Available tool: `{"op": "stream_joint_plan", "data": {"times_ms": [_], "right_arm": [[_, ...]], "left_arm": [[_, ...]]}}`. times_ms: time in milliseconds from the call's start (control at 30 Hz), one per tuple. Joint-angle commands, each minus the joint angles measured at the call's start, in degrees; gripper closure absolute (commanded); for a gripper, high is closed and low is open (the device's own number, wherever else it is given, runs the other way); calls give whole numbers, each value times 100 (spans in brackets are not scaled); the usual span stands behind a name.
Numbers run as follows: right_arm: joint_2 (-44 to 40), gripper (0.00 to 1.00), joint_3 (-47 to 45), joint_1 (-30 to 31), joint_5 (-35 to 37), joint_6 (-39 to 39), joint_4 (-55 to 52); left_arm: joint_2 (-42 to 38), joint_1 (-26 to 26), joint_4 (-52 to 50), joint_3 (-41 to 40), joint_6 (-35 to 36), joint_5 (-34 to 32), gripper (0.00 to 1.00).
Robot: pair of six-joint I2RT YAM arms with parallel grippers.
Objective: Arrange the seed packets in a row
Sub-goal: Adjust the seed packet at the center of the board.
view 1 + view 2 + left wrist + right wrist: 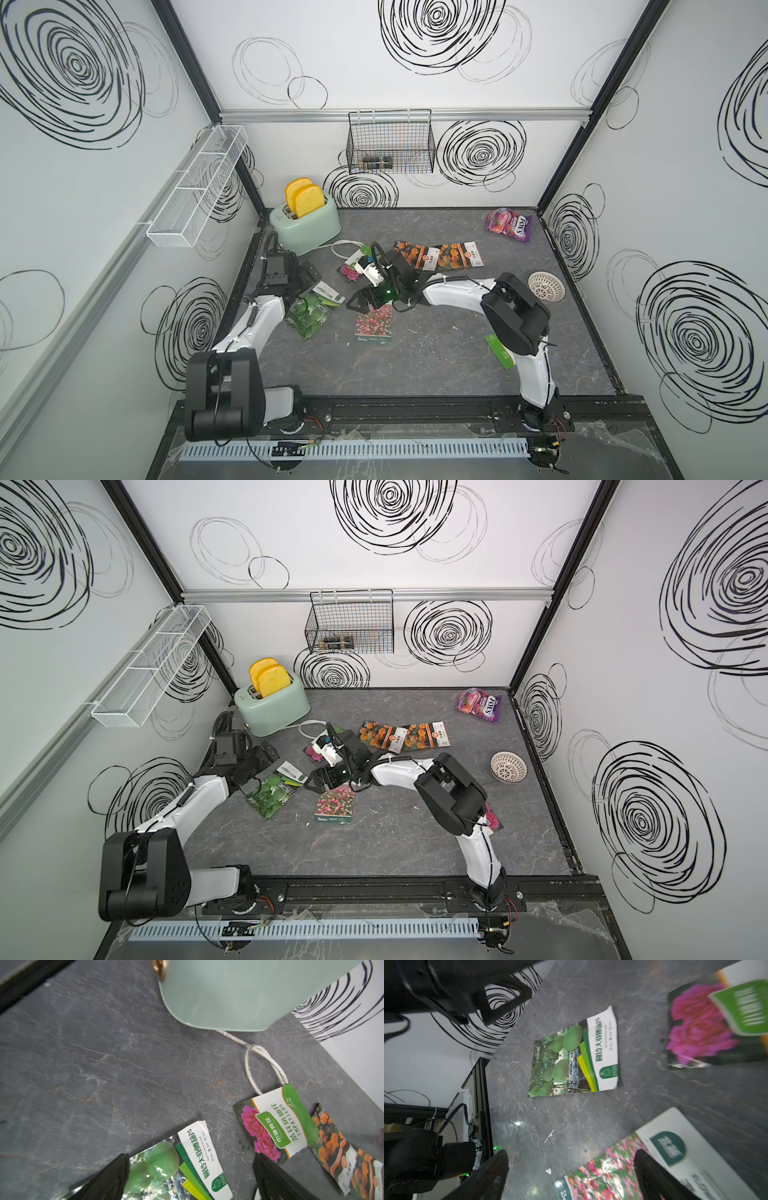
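Treat this as a pick of a thin, flat packet off a hard top. See the right gripper (360,302) hanging with jaws wide apart and empty, straddling the far end of the pink flower-field packet (375,328), flat in the middle of the table (415,374). See the left gripper (191,1157) equally wide and empty over one end of the dark green gourd packet (314,311), flat on the table's left side. Settle the row line first, probably across the middle through these two near neighbours. Come down on a short edge, not the face; plant one fingertip on the table just beside that edge, tilt slightly, and close slowly to scoop the foil up instead of skating it away. Lift only clear of the top, square the long side to the neighbour, set down beside it without overlap. Mind the crowded back: two marigold packets (413,253) touching or overlapping, an IMPATIENS packet (280,1124) just beside them with a corner over the white cable (259,1064) of the mint toaster (305,226). Fetch last what looks like a second IMPATIENS packet (494,820), half hidden under the right arm's elbow at the front right. Leave the FOX'S candy bag (509,224) alone
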Motion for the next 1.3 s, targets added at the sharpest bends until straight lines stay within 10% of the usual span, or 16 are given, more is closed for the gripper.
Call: {"op": "stream_joint_plan", "data": {"times_ms": [0,800,1267], "right_arm": [[339,5,339,246,-300,258,85],[2147,6,2221,351,-355,292,154],[597,5,2026,-961,-1008,474,409]], "left_arm": [[-334,38,-402,-348,-253,-299,3],[-766,99,-545,-843,-233,-324,4],[-699,-608,-683,-334,310,-698,4]]}}
